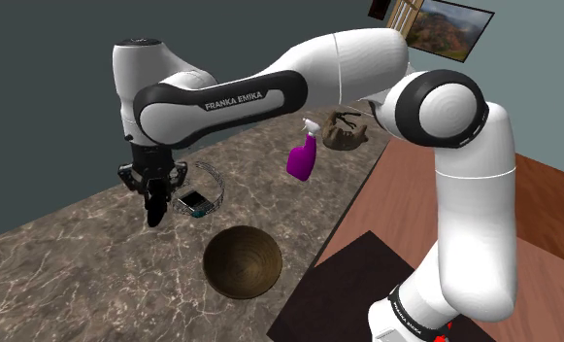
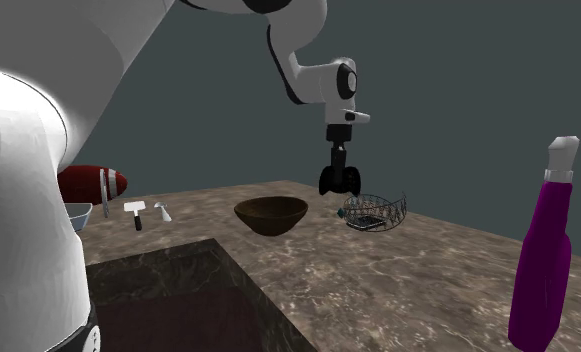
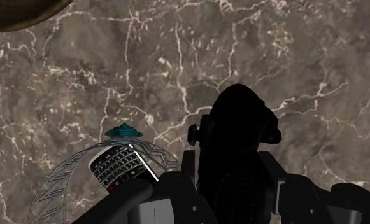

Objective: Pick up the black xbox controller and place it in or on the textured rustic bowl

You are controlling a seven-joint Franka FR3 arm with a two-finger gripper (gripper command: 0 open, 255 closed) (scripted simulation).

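The black xbox controller (image 3: 239, 137) hangs clasped between my fingers, clear of the marble counter (image 1: 66, 267). In the shoulder view my gripper (image 1: 153, 190) is shut on the controller (image 1: 154, 210), which sits up and to the left of the dark brown textured bowl (image 1: 242, 260). From the second exterior view the gripper (image 2: 338, 168) holds the controller (image 2: 338, 181) above the counter, between the bowl (image 2: 271, 213) and a wire basket (image 2: 374, 210). At the wrist view's corner a slice of the bowl's rim (image 3: 24, 11) shows. The fingers themselves show on either side of the controller.
The wire basket (image 1: 204, 192) holding a phone (image 3: 118, 167) stands close beside the gripper. A purple spray bottle (image 1: 303, 155) and a brown object (image 1: 346, 131) stand farther back. A red item (image 2: 93, 183) and a spatula (image 2: 135, 212) lie beyond the bowl.
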